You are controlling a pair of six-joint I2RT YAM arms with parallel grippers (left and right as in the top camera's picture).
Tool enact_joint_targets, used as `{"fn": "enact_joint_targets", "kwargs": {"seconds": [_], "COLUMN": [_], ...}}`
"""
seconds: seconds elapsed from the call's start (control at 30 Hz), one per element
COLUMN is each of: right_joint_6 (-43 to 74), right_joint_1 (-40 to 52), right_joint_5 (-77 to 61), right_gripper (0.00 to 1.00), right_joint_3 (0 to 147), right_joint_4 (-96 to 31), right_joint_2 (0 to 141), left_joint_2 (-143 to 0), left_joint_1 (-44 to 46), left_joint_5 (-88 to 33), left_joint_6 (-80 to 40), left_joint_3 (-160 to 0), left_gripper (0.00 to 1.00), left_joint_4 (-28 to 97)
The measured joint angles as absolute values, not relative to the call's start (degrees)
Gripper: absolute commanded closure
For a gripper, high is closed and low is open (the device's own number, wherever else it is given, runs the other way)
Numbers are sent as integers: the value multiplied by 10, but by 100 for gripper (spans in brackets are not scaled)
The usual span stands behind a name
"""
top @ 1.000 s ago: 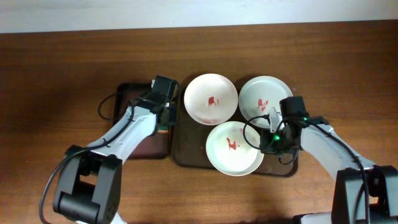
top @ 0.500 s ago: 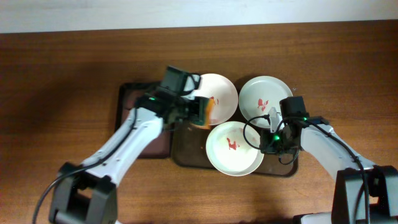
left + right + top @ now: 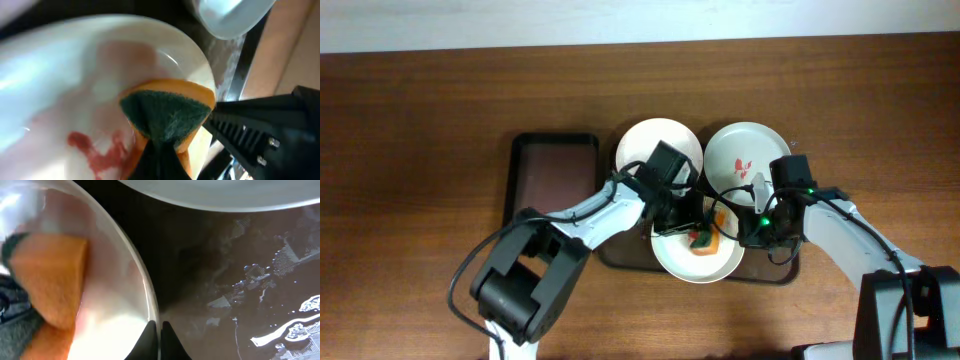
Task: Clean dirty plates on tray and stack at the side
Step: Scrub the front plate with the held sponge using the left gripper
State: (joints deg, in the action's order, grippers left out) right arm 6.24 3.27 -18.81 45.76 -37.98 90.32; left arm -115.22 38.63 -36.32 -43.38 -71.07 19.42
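Note:
Three white plates lie on the brown tray (image 3: 620,256): one back left (image 3: 645,150), one back right (image 3: 745,150) with a red smear, one in front (image 3: 678,264). My left gripper (image 3: 696,232) is shut on an orange and green sponge (image 3: 705,242) and presses it onto the front plate (image 3: 75,80), beside a red smear (image 3: 97,147). The sponge (image 3: 167,112) shows in the left wrist view. My right gripper (image 3: 748,232) is shut on the front plate's right rim (image 3: 142,287), with one finger on each side (image 3: 156,330). The sponge also shows in the right wrist view (image 3: 50,275).
A smaller dark tray (image 3: 553,180) lies left of the brown tray. The tray floor (image 3: 240,280) right of the front plate is wet. My two arms are close together over the front plate. Bare wooden table surrounds both trays.
My left arm has swung right from the small dark tray, carrying the sponge across the back left plate and onto the front plate. The right arm has not moved.

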Motion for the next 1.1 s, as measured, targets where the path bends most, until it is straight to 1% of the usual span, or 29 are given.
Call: {"fn": "enact_joint_targets", "kwargs": {"seconds": [0.07, 0.13, 0.2, 0.3, 0.33, 0.37, 0.4, 0.43, 0.47, 0.5, 0.53, 0.57, 0.67, 0.83, 0.87, 0.9, 0.93, 0.97, 1.1], "right_joint_6": [62, 63, 63, 62, 63, 63, 62, 63, 65, 63, 61, 61, 62, 63, 63, 63, 63, 63, 63], "right_joint_1": [33, 33, 34, 34, 34, 34, 34, 34, 34, 34, 34, 34, 34, 34, 34, 34, 34, 34, 34], "right_joint_5": [-188, -194, -194, -194, -194, -194, -194, -194, -193, -194, -194, -194, -194, -194, -194, -194, -194, -194, -194], "right_gripper": [96, 96, 96, 96, 91, 84, 73, 73, 73, 78, 86, 90, 92, 93, 93, 93, 93, 93, 93], "right_joint_3": [458, 458, 458, 458, 458, 458, 458, 458, 458, 458, 458, 458, 458, 458, 458, 458, 458, 458, 458], "right_joint_4": [-381, -381, -381, -381, -382, -384, -390, -391, -392, -392, -392, -392, -392, -392, -392, -392, -392, -393, -394], "right_joint_2": [903, 903, 903, 903, 903, 903, 903, 903, 903, 903, 903, 903, 903, 903, 903, 903, 903, 903, 903], "left_joint_2": [-1153, -1149, -1127, -1075, -1056, -1036, -1015, -994, -978, -974, -974, -974, -974, -1046, -1066, -1078, -1091, -1093, -1097], "left_joint_1": [385, 371, 354, 346, 345, 341, 331, 311, 276, 243, 220, 197, 152, 139, 139, 139, 139, 139, 139], "left_joint_5": [-314, -268, -217, -176, -168, -161, -147, -126, -93, -70, -54, -36, 3, 24, 24, 24, 24, 27, 55], "left_joint_6": [-423, -386, -347, -282, -263, -239, -221, -207, -186, -166, -156, -149, -143, -141, -141, -141, -139, -136, -135], "left_joint_3": [-714, -717, -718, -718, -718, -718, -718, -718, -718, -718, -718, -718, -718, -717, -717, -717, -717, -717, -717], "left_gripper": [100, 100, 100, 100, 100, 100, 100, 100, 100, 100, 100, 100, 100, 100, 91, 42, 30, 28, 29], "left_joint_4": [224, 265, 307, 340, 347, 354, 365, 382, 398, 405, 412, 415, 416, 404, 401, 401, 400, 399, 397]}}
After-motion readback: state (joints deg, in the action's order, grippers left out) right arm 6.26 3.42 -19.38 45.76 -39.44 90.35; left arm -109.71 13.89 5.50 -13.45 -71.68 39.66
